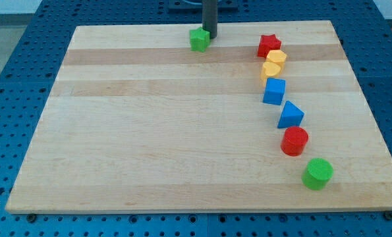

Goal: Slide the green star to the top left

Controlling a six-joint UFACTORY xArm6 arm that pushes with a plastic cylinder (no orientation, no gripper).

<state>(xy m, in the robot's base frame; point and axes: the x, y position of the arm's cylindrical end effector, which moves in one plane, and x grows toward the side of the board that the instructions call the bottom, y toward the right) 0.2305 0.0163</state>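
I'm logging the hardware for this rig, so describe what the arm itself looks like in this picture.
Only my rod shows: a straight, dark grey to black bar coming down from the view's top edge, plain and smooth, with no visible markings, cables or gripper. My tip ends bluntly just right of the green star. The rest of the arm is out of frame.
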